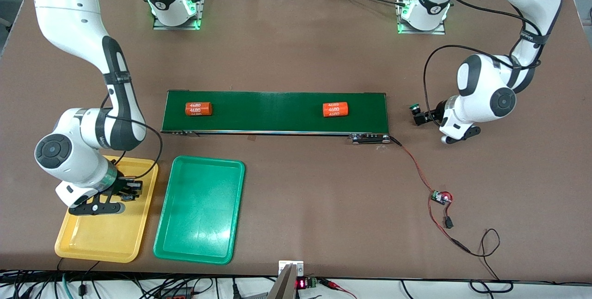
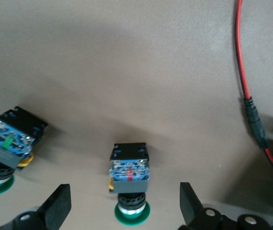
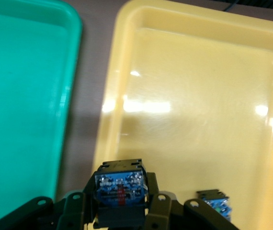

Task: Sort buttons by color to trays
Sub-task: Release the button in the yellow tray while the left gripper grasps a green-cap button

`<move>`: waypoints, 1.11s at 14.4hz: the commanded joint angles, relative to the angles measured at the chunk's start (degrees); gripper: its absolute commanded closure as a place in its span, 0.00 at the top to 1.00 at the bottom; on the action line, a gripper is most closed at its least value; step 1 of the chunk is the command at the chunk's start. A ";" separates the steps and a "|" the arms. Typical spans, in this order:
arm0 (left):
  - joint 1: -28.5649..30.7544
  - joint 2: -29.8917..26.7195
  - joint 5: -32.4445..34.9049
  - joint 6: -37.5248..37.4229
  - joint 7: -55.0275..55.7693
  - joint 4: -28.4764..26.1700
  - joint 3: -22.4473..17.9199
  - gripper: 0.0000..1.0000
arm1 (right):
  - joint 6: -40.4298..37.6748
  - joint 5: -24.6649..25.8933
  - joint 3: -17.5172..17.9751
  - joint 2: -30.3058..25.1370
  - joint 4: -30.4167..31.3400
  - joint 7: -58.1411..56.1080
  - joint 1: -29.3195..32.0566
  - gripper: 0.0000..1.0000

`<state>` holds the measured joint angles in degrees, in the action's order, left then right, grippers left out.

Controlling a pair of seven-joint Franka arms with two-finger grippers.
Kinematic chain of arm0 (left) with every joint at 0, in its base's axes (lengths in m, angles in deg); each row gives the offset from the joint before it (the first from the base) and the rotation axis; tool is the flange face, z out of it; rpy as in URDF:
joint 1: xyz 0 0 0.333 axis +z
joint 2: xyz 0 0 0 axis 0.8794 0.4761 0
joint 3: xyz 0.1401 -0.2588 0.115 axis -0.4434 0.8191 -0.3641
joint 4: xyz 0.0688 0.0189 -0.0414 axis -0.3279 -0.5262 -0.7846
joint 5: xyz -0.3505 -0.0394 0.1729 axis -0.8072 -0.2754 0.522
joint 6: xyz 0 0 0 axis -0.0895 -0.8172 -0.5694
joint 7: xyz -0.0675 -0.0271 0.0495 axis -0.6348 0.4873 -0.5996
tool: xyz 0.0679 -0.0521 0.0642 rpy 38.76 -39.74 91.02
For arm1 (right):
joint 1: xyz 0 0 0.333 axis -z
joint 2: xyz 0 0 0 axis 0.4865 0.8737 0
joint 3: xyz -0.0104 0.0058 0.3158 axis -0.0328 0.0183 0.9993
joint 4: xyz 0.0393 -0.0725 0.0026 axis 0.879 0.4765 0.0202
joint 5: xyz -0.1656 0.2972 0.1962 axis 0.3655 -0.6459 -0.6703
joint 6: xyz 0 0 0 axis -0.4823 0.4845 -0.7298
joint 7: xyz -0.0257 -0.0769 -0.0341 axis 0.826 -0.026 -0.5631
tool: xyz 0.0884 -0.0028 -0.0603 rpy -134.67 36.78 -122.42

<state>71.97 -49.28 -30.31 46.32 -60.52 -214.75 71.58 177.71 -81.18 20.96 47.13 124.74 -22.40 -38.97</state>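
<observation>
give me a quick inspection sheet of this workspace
surface: brown table, dark-green belt.
job's things: yellow tray beside green tray; two green-capped buttons on the table.
clutter: two orange cylinders on the belt.
grippers: right gripper shut on a button over the yellow tray, another button below; left gripper open around a green-capped button.
cables: red-black wire from the belt.
surroundings: cables and electronics along the near edge of the table.

One yellow tray (image 1: 107, 239), one green tray (image 1: 199, 216). Dark-green conveyor belt (image 1: 273, 112) carries orange cylinders (image 1: 198, 108) printed "4680". Green-capped buttons (image 2: 130, 179) have black bodies, bluish bases.
</observation>
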 commanded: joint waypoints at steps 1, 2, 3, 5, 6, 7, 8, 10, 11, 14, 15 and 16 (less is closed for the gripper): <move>-1.17 0.32 -1.05 3.82 0.77 -1.84 -1.09 1.00 | 2.55 -0.95 0.94 2.30 -1.93 -4.48 2.56 0.10; -1.26 0.58 -1.04 4.61 0.68 -2.02 -1.09 1.00 | 3.70 -0.95 0.94 3.01 -1.84 -4.84 2.91 0.10; -1.35 0.76 -0.96 4.70 0.51 -1.93 -1.09 0.78 | 3.97 -1.04 0.94 3.36 -1.84 -5.02 3.44 0.10; -1.43 2.51 -0.96 6.01 0.42 -1.93 -1.09 0.74 | 4.06 -1.39 0.94 4.06 -1.84 -5.63 4.06 0.14; -1.52 2.86 -0.96 6.55 0.59 -1.93 -1.09 0.74 | 4.15 -1.48 0.94 4.24 -1.84 -5.46 4.06 0.27; -1.52 2.87 -0.96 6.55 0.59 -1.93 -1.09 0.65 | 4.41 -1.48 0.94 4.77 -1.75 -5.11 3.89 0.37; -1.44 2.78 -0.96 6.38 0.68 -1.93 -1.09 0.51 | 5.28 -1.48 0.94 5.03 -1.57 -5.02 3.88 0.49; -1.52 2.61 -0.96 5.76 0.68 -1.93 -1.09 0.28 | 6.61 -1.57 0.94 5.12 -1.31 -5.02 3.88 0.67; -1.52 2.17 -0.87 4.98 0.94 -1.85 -1.00 0.22 | 6.78 -1.57 0.94 5.12 -1.14 -4.84 3.80 0.78; -1.44 -1.42 -0.87 -3.70 -0.19 0.87 -0.39 0.21 | 6.78 -1.57 0.94 5.12 -0.96 -4.58 3.53 1.00; -1.52 -2.31 -0.87 -7.30 -1.15 2.71 0.40 0.21 | 6.61 -1.57 0.94 4.69 -0.96 -4.75 3.19 1.00; -1.52 -2.40 -0.87 -10.03 -1.69 5.07 1.71 0.21 | 6.00 -1.65 0.94 3.90 -0.96 -5.01 2.83 1.00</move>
<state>71.28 -48.75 -30.31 42.67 -60.65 -213.00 72.01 184.25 -81.59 21.32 51.79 124.57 -26.26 -35.93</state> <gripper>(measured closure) 0.595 0.053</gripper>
